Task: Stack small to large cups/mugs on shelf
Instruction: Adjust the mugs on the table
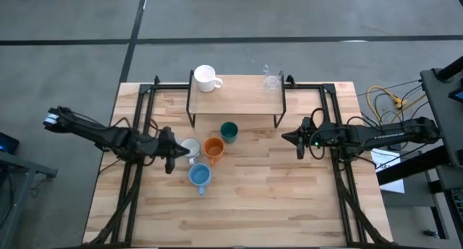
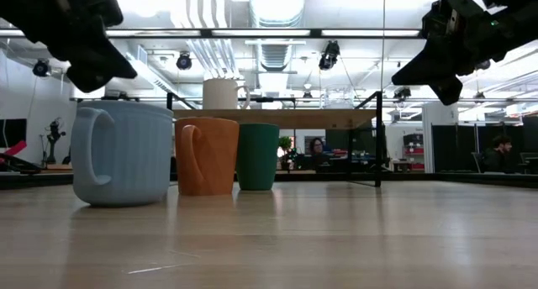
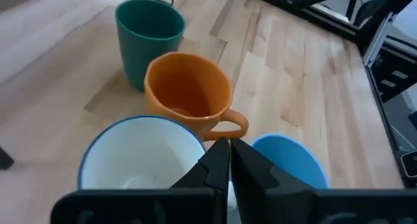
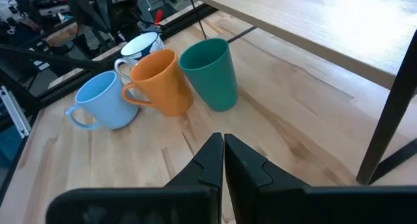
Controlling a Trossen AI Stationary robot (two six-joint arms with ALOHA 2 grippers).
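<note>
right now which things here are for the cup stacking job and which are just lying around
For the job: shelf, white mug, clear glass, dark green cup, orange mug, light blue mug, dark-patterned white mug.

Lying about: yellow cables beside the table.

Shelf at the counter's far edge, four vessels grouped before it.

The shelf (image 1: 235, 97) stands at the middle of the far edge of the counter (image 1: 289, 205). On it, a mug (image 1: 205, 78) sits at the left end and a glass (image 1: 272, 80) at the right end, well apart. On the counter just before the shelf's middle stands a handleless cup (image 1: 228, 132). Just beside it, to the left and nearer the front edge, is a second mug (image 1: 213, 148), with a third mug (image 1: 190, 148) close on its left. A fourth mug (image 1: 200, 176) stands before those two, nearest the front edge.
</note>
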